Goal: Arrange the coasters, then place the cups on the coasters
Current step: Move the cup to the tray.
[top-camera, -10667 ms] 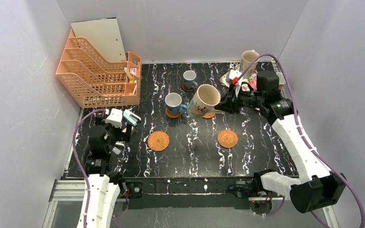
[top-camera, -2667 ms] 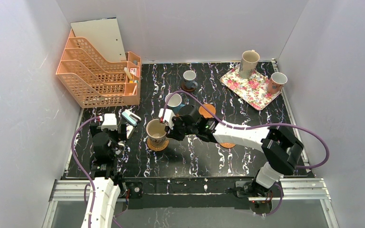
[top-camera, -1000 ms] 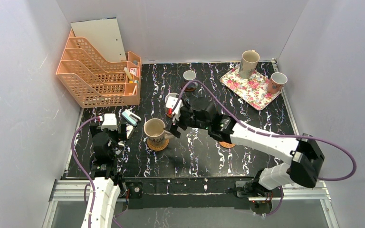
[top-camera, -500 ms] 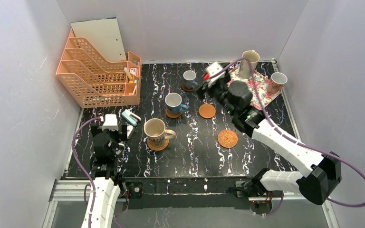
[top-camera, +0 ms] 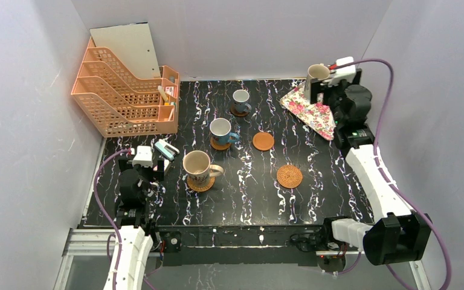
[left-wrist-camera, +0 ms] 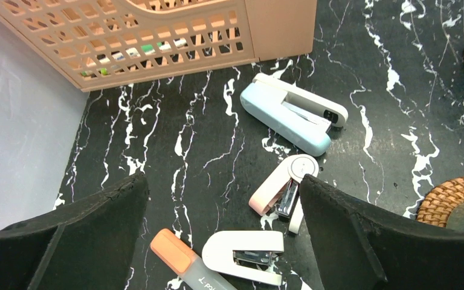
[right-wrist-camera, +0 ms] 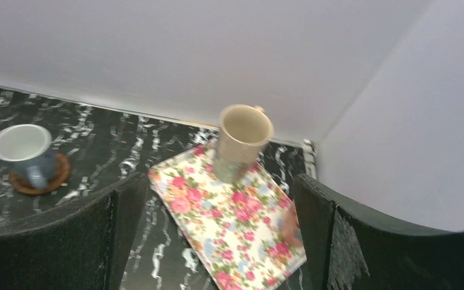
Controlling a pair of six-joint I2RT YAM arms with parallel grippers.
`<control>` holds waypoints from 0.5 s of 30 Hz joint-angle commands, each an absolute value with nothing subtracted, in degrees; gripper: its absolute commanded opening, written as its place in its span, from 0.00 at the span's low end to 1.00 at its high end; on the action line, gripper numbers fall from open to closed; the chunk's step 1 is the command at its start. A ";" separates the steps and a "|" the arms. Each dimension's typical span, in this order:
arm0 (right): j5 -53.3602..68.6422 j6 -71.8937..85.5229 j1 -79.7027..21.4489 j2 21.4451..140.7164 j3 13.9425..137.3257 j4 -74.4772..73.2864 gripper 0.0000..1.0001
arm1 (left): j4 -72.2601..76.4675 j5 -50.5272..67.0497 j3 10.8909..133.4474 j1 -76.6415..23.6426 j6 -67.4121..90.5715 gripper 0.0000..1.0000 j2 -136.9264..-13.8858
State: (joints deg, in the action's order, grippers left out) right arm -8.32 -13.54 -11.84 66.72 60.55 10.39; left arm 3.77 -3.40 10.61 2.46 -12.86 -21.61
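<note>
A large beige cup [top-camera: 197, 166] stands on the left wicker coaster [top-camera: 200, 183]. Two blue cups [top-camera: 220, 129] [top-camera: 240, 98] each sit on a brown coaster. One smooth wood coaster [top-camera: 263, 141] and the right wicker coaster [top-camera: 289, 176] lie bare. The other beige cup [right-wrist-camera: 241, 139] stands upright on the floral tray [right-wrist-camera: 229, 223]. My right gripper [right-wrist-camera: 217, 181] hangs open and empty above that tray. Beside its right finger shows only a blurred brownish sliver of the small cup [right-wrist-camera: 290, 225]. My left gripper [left-wrist-camera: 220, 181] is open over the staplers at the near left.
An orange file rack [top-camera: 124, 90] fills the back left corner. Below my left gripper lie a blue stapler [left-wrist-camera: 293, 115], a pink one [left-wrist-camera: 281, 184], a white one [left-wrist-camera: 244, 257] and an orange marker [left-wrist-camera: 178, 260]. Grey walls close in on three sides.
My right arm has swung from the middle of the table to the back right, above the floral tray, gripper open. The beige cup stays on the left wicker coaster. The left arm is still.
</note>
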 commanded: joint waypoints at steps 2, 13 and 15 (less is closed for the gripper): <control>-2.51 -8.24 -2.07 67.39 57.68 12.96 0.98 | 2.57 -2.74 9.38 2.72 -12.79 0.94 -16.74; -9.72 -9.36 -0.63 76.67 58.61 13.11 0.98 | 1.31 -1.11 8.98 2.70 -13.52 0.95 -14.11; -9.51 -8.82 -0.53 77.63 58.74 12.61 0.98 | 0.98 -0.57 8.89 2.66 -13.75 0.95 -13.47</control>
State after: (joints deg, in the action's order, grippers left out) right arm -7.49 -9.19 -0.84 76.14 58.22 10.61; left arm 1.61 -1.43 9.74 2.46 -13.13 -14.74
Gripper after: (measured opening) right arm 0.983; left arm 0.947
